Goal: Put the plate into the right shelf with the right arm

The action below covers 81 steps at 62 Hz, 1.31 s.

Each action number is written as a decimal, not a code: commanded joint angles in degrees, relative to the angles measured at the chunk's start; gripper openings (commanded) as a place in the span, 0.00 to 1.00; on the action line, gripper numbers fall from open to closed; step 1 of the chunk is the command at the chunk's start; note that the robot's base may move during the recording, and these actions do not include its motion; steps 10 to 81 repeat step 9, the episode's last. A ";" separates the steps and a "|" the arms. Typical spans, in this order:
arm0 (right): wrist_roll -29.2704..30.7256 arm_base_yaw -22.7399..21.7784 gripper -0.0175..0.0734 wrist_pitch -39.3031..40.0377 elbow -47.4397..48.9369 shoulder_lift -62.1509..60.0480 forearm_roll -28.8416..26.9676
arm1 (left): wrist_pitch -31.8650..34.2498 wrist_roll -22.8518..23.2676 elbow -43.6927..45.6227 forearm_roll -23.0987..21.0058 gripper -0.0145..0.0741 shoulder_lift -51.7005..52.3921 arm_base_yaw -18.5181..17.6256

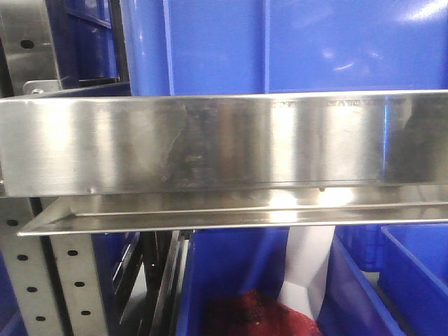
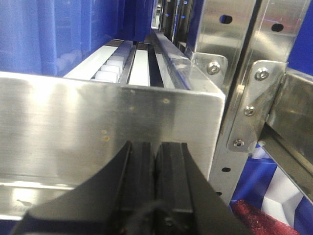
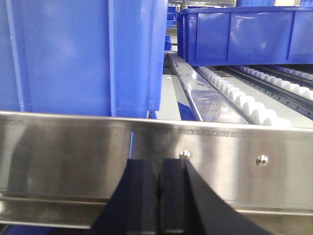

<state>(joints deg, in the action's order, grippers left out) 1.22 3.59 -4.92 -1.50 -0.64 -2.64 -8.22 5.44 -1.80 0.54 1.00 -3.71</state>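
The plate is out of view in all three views. The right shelf [image 1: 224, 143] fills the front view as a broad brushed-steel front edge; the same kind of edge [image 3: 220, 161] crosses the right wrist view. My right gripper [image 3: 159, 160] is shut with nothing between its black pads, its tips close to that steel edge. My left gripper [image 2: 155, 143] is also shut and empty, facing another steel front edge [image 2: 98, 127] beside a perforated upright [image 2: 239, 98].
Blue plastic bins [image 1: 280, 42] stand on the shelf above the steel edge, and more bins [image 1: 413, 273] sit below. White rollers [image 3: 244, 98] run back along the shelf beside a blue bin [image 3: 78, 54]. Something red [image 1: 259, 315] lies in a lower bin.
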 commanded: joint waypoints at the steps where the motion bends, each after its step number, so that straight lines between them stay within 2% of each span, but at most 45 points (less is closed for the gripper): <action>1: 0.09 -0.23 0.25 5.34 0.24 -0.73 0.68 | 4.94 0.34 -0.57 -0.13 0.11 0.24 -0.38; 81: 0.09 -0.23 0.25 5.34 0.24 -0.73 0.68 | 4.94 0.34 -0.57 -0.13 0.11 0.24 -0.38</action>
